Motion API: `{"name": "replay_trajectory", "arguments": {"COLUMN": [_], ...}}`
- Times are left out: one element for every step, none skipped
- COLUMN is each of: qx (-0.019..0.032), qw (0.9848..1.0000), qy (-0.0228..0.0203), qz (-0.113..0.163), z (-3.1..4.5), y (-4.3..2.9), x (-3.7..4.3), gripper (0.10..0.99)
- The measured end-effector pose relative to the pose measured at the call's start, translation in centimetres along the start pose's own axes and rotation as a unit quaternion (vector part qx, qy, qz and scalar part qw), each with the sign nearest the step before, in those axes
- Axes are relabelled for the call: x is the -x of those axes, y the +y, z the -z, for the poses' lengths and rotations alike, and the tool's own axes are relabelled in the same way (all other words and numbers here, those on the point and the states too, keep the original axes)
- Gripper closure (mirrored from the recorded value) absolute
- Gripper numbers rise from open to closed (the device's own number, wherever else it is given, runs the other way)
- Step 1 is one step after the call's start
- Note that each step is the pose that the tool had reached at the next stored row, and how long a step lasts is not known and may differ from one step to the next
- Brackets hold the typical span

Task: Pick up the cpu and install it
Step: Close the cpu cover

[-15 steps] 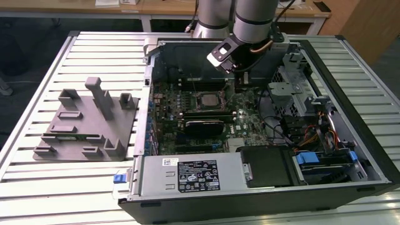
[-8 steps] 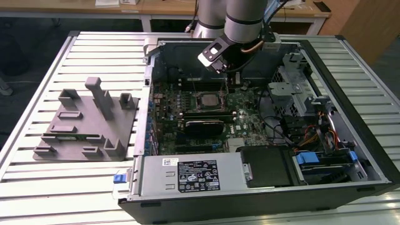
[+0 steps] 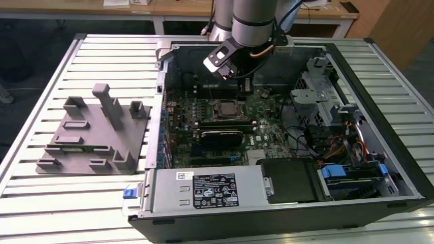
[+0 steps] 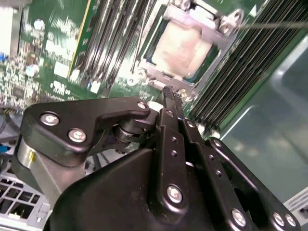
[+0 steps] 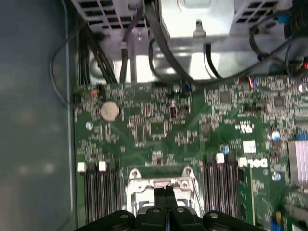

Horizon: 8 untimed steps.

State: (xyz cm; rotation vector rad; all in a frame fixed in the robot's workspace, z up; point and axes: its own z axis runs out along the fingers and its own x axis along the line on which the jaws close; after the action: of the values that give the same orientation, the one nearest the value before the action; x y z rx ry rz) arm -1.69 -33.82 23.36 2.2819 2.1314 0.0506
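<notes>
In the exterior view the arm [image 3: 254,15] is hanging over the computer case [image 3: 407,168], above the motherboard socket [image 3: 227,108]. In the second wrist view the cpu [image 4: 185,48] is sitting in that socket, framed by a metal bracket [image 4: 226,26] — the gripper [image 4: 169,96], fingers pressed together, is carrying nothing. In the first wrist view its fingertips [image 5: 161,195] are aiming at the bracket, seemingly to push.

The grey, tube-shaped metal arm [image 3: 254,12] reaches in from the top of the exterior view. Its wrist [image 3: 239,48] is bent so that the black, jointed metal tool [image 3: 245,82] points steeply downward. A boxy black-and-white module [image 3: 220,60] is fixed to the wrist on the exterior view's left side. In both wrist views the tool's two slim black fingers [image 5: 161,195] lie pressed flat against each other, tip to tip, their screwed links folded in close behind.
</notes>
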Motion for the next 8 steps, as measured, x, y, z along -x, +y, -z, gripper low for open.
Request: {"name": "replay_trajectory", "arguments": {"qx": [0.0000,0.0000,0.0000,0.0000,0.0000,0.0000,0.0000,0.0000], "qw": [1.0000,1.0000,1.0000,1.0000,1.0000,1.0000,1.0000,1.0000], "qy": [0.0000,0.0000,0.0000,0.0000,0.0000,0.0000,0.0000,0.0000], "qz": [0.000,0.000,0.000,0.000,0.000,0.000,0.000,0.000], "z": [0.01,0.02,0.03,0.04,0.04,0.05,0.05,0.06], "y": [-0.28,-0.55,-0.82,-1.06,-1.28,-1.50,-1.72,-1.93], "x": [0.02,0.04,0.06,0.07,0.09,0.10,0.12,0.13], "gripper": [0.980,0.980,0.980,0.980,0.980,0.980,0.980,0.980]}}
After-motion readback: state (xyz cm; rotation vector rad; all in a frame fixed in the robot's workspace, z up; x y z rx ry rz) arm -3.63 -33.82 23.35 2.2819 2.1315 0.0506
